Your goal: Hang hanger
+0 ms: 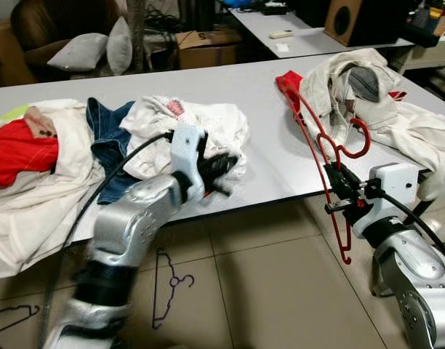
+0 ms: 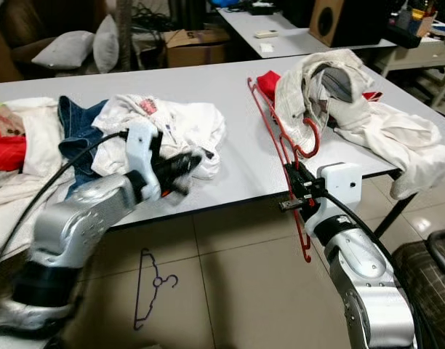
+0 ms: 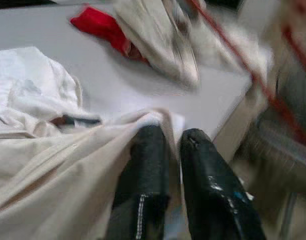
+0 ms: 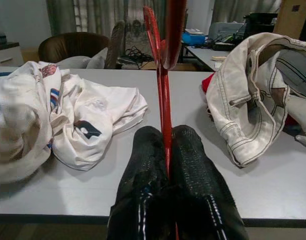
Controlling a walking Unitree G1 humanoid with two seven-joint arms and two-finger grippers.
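- At the near edge of the grey table (image 1: 259, 94), toward its right end, the right gripper (image 1: 344, 198) is clamped on the red hanger (image 1: 318, 138), its two black fingers (image 4: 193, 165) pressed together with the thin red bar pinched between them.
- The red hanger stands tilted: its lower end hangs below the table's near edge over the tiled floor (image 1: 281, 291), its upper part leans back over the tabletop beside the cream jacket (image 1: 353, 91), and its hook curls just in front of that jacket.
- A red garment (image 1: 288, 78) peeks out from under the jacket's far-left side.
- Over on the left, the left gripper (image 1: 221, 169) sits at the near edge too, its fingers (image 3: 148, 165) closed on a fold of the white T-shirt (image 1: 201, 120), cloth bunched between and around them.
- The white T-shirt lies heaped at the middle of the table, touching a pair of blue jeans (image 1: 110, 138) on its left.
- Farther left, a pile of white cloth (image 1: 55, 153) with a red piece (image 1: 15, 149) drapes over the near-left edge.
- Down on the floor under the table's edge, a dark wire hanger (image 1: 168, 287) lies flat, and another one (image 1: 8, 316) shows at the left.
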